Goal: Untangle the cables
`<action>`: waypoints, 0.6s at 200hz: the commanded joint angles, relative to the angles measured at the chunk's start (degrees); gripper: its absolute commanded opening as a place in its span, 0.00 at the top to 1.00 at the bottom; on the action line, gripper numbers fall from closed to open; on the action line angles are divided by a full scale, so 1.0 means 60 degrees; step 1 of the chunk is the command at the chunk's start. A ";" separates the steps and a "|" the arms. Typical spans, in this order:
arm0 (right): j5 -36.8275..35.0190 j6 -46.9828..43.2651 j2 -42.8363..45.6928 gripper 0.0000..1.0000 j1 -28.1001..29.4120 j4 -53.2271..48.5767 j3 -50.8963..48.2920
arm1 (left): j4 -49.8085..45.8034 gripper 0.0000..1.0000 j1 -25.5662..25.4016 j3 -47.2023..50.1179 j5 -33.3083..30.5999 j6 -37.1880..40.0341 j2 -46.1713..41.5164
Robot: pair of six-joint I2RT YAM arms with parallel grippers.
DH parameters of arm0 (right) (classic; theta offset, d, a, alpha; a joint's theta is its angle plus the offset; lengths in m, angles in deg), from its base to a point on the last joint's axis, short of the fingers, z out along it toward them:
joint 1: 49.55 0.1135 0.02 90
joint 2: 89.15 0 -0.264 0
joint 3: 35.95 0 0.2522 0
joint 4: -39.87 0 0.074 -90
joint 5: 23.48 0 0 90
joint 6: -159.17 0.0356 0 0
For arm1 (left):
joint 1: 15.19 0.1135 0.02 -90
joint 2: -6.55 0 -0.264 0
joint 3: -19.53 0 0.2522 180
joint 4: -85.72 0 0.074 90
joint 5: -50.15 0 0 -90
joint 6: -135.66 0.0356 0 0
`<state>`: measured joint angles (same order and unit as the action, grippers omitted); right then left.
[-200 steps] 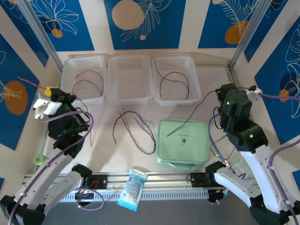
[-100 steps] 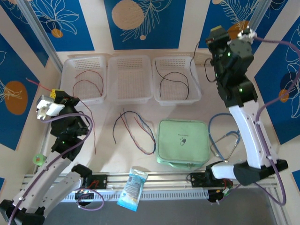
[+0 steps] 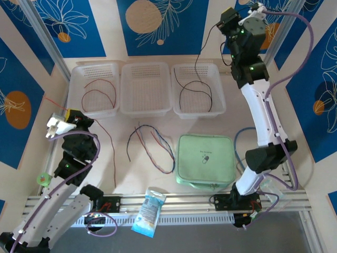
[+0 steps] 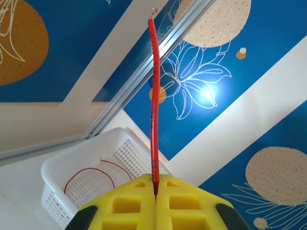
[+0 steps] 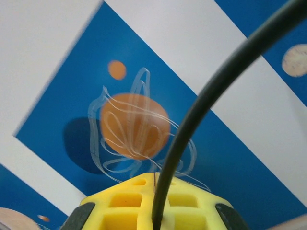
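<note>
cable sorting under way: the left jaws are clamped on a red cable (image 4: 153,105) by the left edge of the worktop (image 3: 126,182), its tail trailing toward the near edge. the right jaws, high over the far right corner, pinch a black cable (image 3: 196,66) that dangles above the right basket (image 3: 221,97). a knot of black, red and blue-grey cables (image 3: 152,147) lies mid-worktop. next, it seems, each arm must lower its strand into a basket and release, red likely into the left basket (image 3: 95,65), without dragging the knot.
</note>
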<state>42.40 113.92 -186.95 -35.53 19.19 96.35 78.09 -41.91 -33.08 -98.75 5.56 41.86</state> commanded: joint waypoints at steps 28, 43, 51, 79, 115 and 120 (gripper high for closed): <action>-0.1839 -0.2804 -0.0806 1.00 0.0939 0.0545 -0.2890 | -0.0435 1.00 0.0081 0.0017 0.0359 -0.0514 -0.0102; -0.1893 -0.2814 -0.1089 1.00 0.1080 0.0077 -0.3550 | -0.0464 1.00 0.0073 -0.0070 0.0408 -0.0348 -0.0124; -0.2020 -0.2490 -0.1272 1.00 0.1119 -0.0513 -0.3698 | -0.0472 1.00 0.0073 -0.0109 0.0398 -0.0284 -0.0142; -0.1224 -0.1393 -0.2314 1.00 0.0899 -0.3154 -0.3300 | -0.0256 1.00 0.0085 -0.0172 -0.0048 0.0235 -0.0228; 0.0039 -0.0854 -0.3424 1.00 0.0525 -0.4663 -0.2795 | 0.0172 1.00 0.0088 -0.0190 -0.0184 0.0832 -0.0333; 0.0155 -0.0834 -0.3578 1.00 0.0491 -0.4806 -0.2721 | 0.0154 1.00 0.0088 -0.0212 -0.0149 0.0861 -0.0333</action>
<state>37.70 106.34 -206.07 -31.18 -1.70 76.41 76.41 -41.91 -33.01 -98.42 7.25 40.89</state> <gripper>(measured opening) 0.058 0.049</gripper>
